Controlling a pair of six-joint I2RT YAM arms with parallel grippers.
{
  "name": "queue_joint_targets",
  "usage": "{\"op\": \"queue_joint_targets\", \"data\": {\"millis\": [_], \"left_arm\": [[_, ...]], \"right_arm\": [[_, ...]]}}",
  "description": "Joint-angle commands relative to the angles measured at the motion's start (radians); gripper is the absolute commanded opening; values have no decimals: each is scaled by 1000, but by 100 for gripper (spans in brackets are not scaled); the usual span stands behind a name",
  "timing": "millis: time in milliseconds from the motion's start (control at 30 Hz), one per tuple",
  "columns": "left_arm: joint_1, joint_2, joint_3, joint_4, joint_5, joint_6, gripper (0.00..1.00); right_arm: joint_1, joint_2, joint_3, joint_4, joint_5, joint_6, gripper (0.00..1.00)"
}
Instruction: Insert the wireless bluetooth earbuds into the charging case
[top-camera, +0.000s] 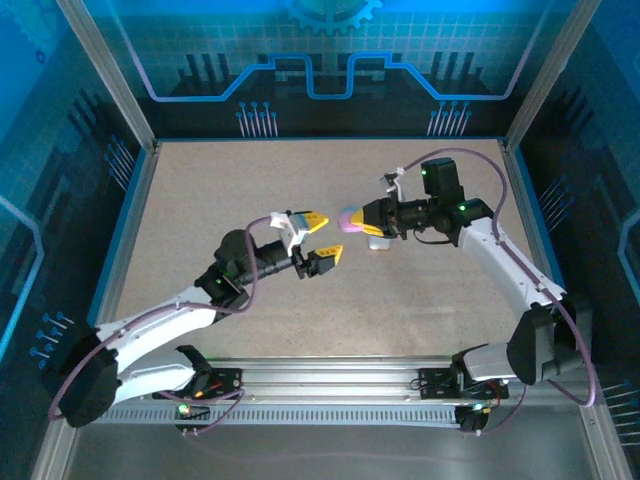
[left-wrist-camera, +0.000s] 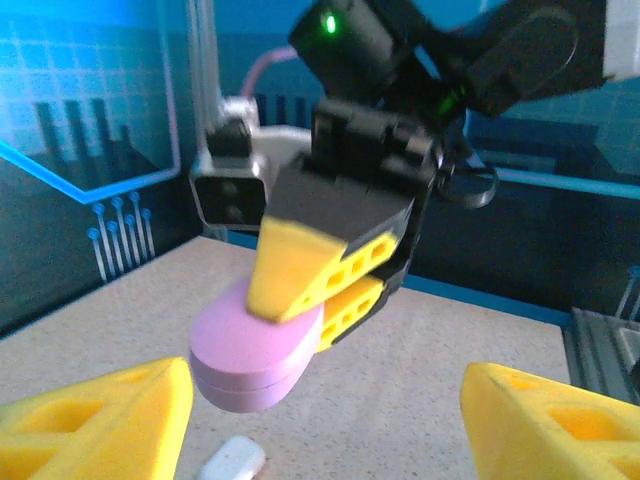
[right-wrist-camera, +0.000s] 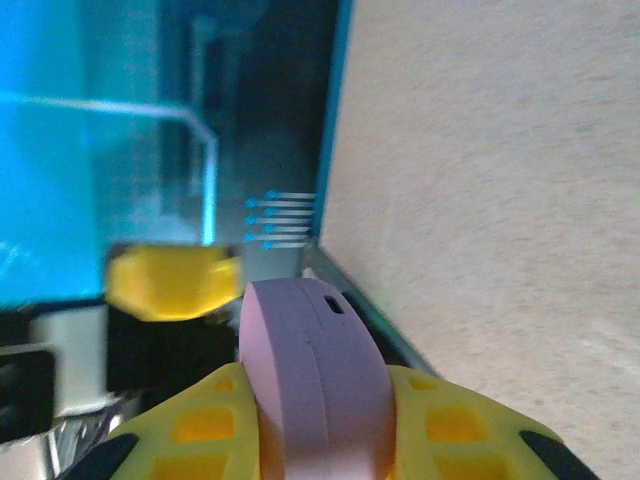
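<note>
Top view: L gripper (top-camera: 320, 243) sits over the mid table (top-camera: 200, 200), its two yellow fingers spread apart w/ nothing between them. It faces the R gripper (top-camera: 360, 222), which comes in from the right w/ its jaws clamped on the purple charging case (top-camera: 347, 220). The case is held up off the table, just beside the L gripper's upper fingertip, but can't tell if they touch. A pale blob lies on the table just under the R gripper, too small to id. L wrist view: own yellow fingers (left-wrist-camera: 100, 420) at the bottom corners, wide apart, empty gap. Straight ahead, the R gripper's yellow pads pinch the case (left-wrist-camera: 250, 355) top and bottom, lid closed, its rounded end sticking out toward the cam and hanging above the tabletop. Below it on the table lies a small white piece (left-wrist-camera: 232, 460), blurry, so can't tell whether it's an earbud or smth else. R wrist view: the case (right-wrist-camera: 310, 380) stands on edge btwn own yellow fingers (right-wrist-camera: 450, 420), gripped on both flat sides, w/ a small dark slot showing on its rim. Behind it to the left is a blurred yellow fingertip of the L gripper (right-wrist-camera: 170, 280), near the case but apart from it.
</note>
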Motion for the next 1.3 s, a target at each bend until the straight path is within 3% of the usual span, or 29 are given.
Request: {"op": "queue_joint_targets", "data": {"millis": [0,267,633,1267], "left_arm": [[-4,-77,-32,-9,-134,44,73],[0,-166,-11,-155,-244,50,78],[2,-175,-11,-179,-249,43,80],[3,-164,-7,-187,-250,40,81]], "right_arm": [[-8,63,-43,-38,157,-42,15],[39,251,-95,15,316,-37,14],[97,484,-67,113,338,0,17],[81,428,-66,-34,462,-119,49]]}}
